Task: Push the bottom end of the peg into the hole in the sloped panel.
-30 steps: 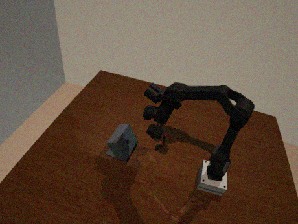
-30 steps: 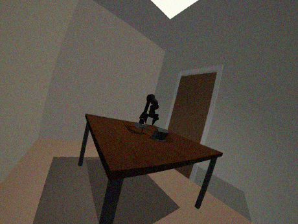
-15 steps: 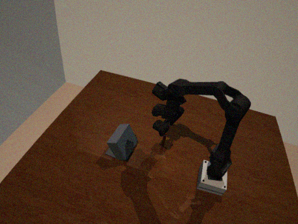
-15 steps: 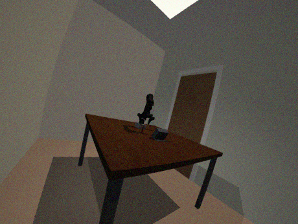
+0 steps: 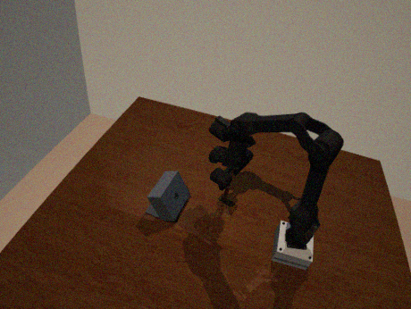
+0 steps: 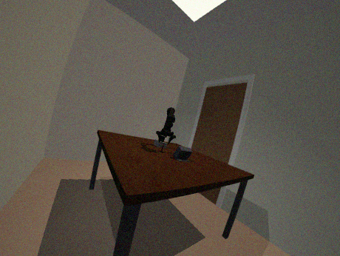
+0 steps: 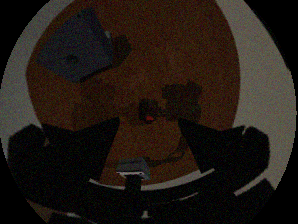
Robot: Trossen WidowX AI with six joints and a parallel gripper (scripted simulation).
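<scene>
Peg (image 5: 225, 196) (image 7: 148, 109) is on the brown table (image 5: 112, 179) (image 6: 177, 174) (image 7: 165, 45), near the blue-grey sloped panel (image 5: 167, 194) (image 6: 182, 152) (image 7: 77, 47) but apart from it; its exact shape is too dark to tell. Above the peg is the gripper (image 5: 227, 179) (image 6: 165, 142) (image 7: 150, 120), with its fingers wide apart and nothing held between them. The table surface has a fine wood grain, and dark shadows of the arm lie over it. One dark hole (image 5: 176, 195) (image 7: 72, 58) is seen in the panel's face. The arm stands on a pale base plate (image 5: 292, 258). Around the table, the room is dim, with plain beige and grey walls. The exterior view shows dark table legs (image 6: 235, 209) on a pinkish floor (image 6: 22, 189), a brown door (image 6: 219, 122) within a light frame (image 6: 251, 94), and a bright panel (image 6: 197, 7) overhead.
</scene>
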